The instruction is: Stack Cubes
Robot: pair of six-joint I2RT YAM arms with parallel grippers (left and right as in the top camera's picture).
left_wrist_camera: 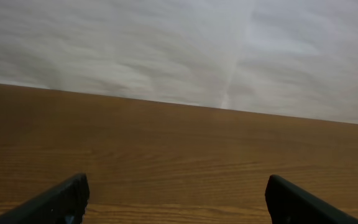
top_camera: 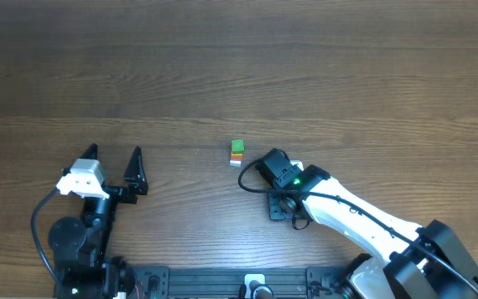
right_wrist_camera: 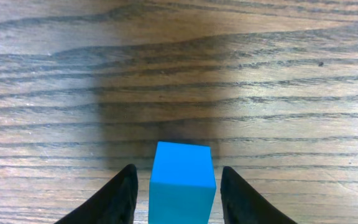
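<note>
A small stack of cubes (top_camera: 237, 153) stands mid-table, a green cube (top_camera: 237, 146) on top with orange and white showing beneath it. My right gripper (top_camera: 285, 207) sits just right of and slightly nearer than that stack. In the right wrist view it (right_wrist_camera: 179, 193) is open around a blue cube (right_wrist_camera: 183, 177), not yet gripping it, with a dark shadow on the wood. My left gripper (top_camera: 114, 166) rests at the left of the table, open and empty, its two fingertips (left_wrist_camera: 64, 199) wide apart over bare wood.
The wooden table (top_camera: 305, 75) stretches wide beyond the stack. A pale wall (left_wrist_camera: 179, 50) rises behind the table's far edge in the left wrist view. The arm bases and a black rail (top_camera: 247, 282) run along the near edge.
</note>
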